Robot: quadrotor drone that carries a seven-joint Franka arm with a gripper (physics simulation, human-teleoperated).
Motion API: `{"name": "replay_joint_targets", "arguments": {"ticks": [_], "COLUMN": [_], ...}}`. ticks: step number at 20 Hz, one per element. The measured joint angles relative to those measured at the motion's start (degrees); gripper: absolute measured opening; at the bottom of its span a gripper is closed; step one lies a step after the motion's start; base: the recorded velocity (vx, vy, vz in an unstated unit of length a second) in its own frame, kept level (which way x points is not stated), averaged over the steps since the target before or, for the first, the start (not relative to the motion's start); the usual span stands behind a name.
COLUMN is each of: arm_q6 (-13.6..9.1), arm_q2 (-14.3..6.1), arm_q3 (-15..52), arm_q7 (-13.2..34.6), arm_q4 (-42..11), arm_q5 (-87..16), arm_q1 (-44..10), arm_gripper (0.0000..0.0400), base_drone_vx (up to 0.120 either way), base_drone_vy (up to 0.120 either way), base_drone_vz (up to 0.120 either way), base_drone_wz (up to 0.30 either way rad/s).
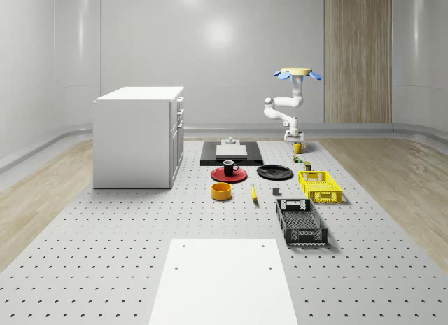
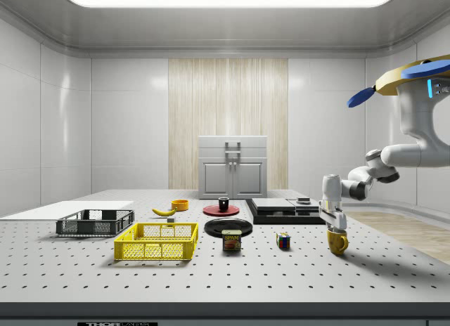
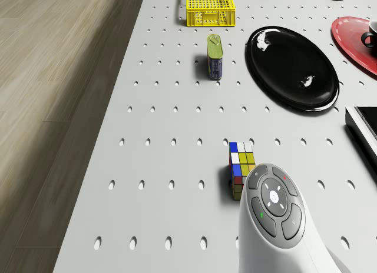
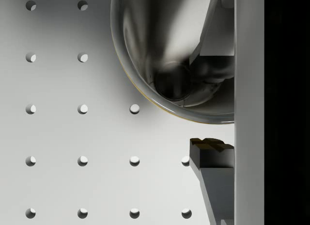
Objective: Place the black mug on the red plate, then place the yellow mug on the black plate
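Note:
The yellow mug (image 2: 338, 243) stands on the table near its far right corner in the whole-scene view. My gripper (image 2: 332, 222) points straight down onto it and is open. One finger is inside the mug (image 4: 160, 55), and the other finger (image 4: 213, 154) is outside, with a strip of table showing between it and the rim. The drone (image 1: 299, 74) hovers above this spot. The black mug (image 1: 228, 167) sits on the red plate (image 1: 218, 176). Beside it lies the black plate (image 1: 274, 172), bare and glossy (image 3: 291, 67).
A Rubik's cube (image 3: 241, 167) and a tin can (image 3: 215, 56) lie between the yellow mug and the black plate. A yellow crate (image 1: 320, 185), a black crate (image 1: 301, 221), an orange bowl (image 1: 221, 191) and a banana (image 1: 253, 192) lie nearer. A white cabinet (image 1: 138, 136) stands at the left.

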Motion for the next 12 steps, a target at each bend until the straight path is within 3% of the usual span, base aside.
{"name": "replay_joint_targets", "arguments": {"ticks": [10,12], "arm_q6": [-0.61,-1.14], "arm_q2": [-0.24,-0.47], "arm_q3": [1.08,2.1], "arm_q7": [-0.03,-0.04], "arm_q4": [-0.72,-1.36], "arm_q5": [0.97,1.89], "arm_q1": [0.4,0.74], "arm_gripper": [0.0113,0.0112], "base_drone_vx": [0.0,0.0], "base_drone_vy": [0.0,0.0], "base_drone_vz": [0.0,0.08], "base_drone_wz": [0.0,0.0]}}
